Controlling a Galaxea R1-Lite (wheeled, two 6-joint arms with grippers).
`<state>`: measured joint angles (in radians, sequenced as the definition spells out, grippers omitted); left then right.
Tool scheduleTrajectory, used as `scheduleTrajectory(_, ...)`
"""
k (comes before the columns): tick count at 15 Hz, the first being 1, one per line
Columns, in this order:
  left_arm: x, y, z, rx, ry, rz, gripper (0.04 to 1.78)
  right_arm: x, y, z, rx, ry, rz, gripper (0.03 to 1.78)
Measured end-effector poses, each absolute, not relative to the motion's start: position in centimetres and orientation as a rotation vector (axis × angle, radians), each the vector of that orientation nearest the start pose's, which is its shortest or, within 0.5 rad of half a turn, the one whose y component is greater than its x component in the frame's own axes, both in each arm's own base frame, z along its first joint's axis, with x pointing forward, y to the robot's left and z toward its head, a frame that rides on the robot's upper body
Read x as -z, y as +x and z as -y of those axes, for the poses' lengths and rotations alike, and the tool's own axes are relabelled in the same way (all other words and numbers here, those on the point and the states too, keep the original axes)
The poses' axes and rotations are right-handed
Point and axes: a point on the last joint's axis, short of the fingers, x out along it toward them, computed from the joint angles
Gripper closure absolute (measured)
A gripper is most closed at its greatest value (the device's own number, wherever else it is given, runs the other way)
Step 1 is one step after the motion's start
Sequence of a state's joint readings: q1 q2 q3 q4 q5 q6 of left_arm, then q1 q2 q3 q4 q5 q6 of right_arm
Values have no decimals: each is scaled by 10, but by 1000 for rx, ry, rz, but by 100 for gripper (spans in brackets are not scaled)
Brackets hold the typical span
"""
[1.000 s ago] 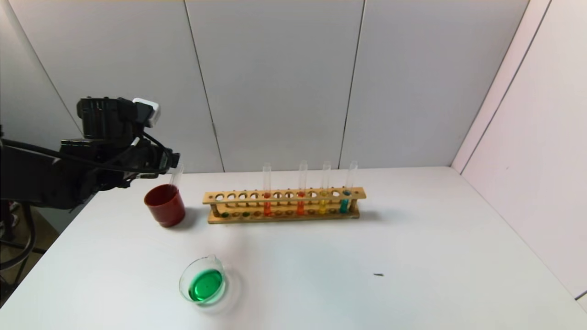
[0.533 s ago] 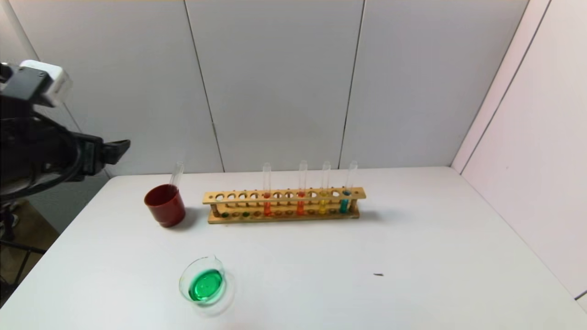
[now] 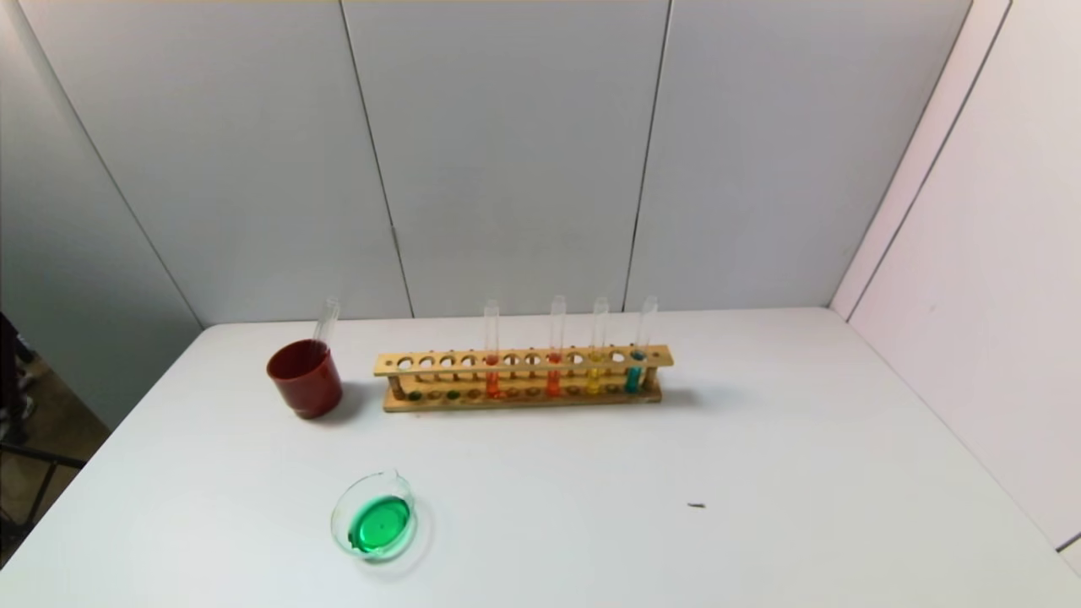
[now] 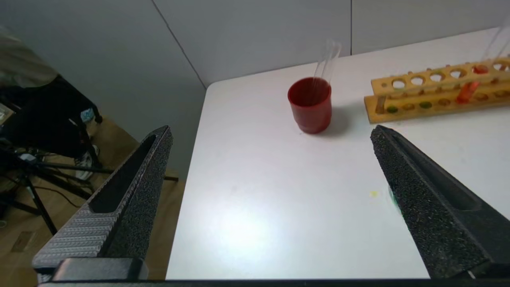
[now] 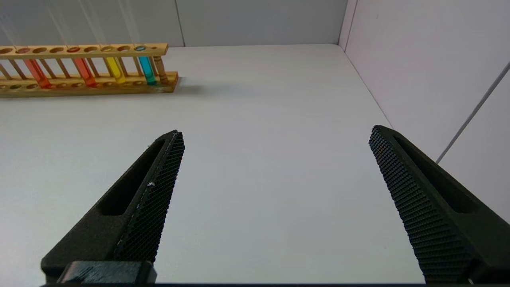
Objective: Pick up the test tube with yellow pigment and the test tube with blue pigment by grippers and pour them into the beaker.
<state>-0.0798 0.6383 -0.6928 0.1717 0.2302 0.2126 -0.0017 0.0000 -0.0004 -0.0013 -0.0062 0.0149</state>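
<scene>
Beaker (image 3: 374, 525) sits near the front of the white table (image 3: 760, 473), with green liquid in it. I think the pouring is done. Two empty tubes (image 3: 325, 319) lean in the red cup (image 3: 305, 377). Yellow (image 3: 595, 371) and blue (image 3: 634, 368) tubes stand in the wooden rack (image 3: 524, 377). Left gripper (image 4: 271, 135) and right gripper (image 5: 275, 135) hang in the air, pulled away, fingers wide apart, holding nothing.

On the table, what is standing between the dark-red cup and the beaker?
Nothing: in the head view, only bare white table lies between the dark-red cup and the beaker.
</scene>
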Motion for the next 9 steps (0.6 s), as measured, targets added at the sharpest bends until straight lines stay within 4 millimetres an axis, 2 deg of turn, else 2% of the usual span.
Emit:
scheduleTrajectory(3,-221,-24,-6,-149,220,-147,7,-76,-23,0,8,15,2,11)
scheduleTrajectory(5,-197,-47,-6,-142,183,-169,7,-76,-23,0,7,15,2,11)
scheduleTrajectory(7,-168,-57,-5,-141,149,-161,7,-76,-23,0,7,15,1,11)
scheduleTrajectory(9,-133,-54,-4,-122,116,-166,7,-76,-23,0,7,15,1,11)
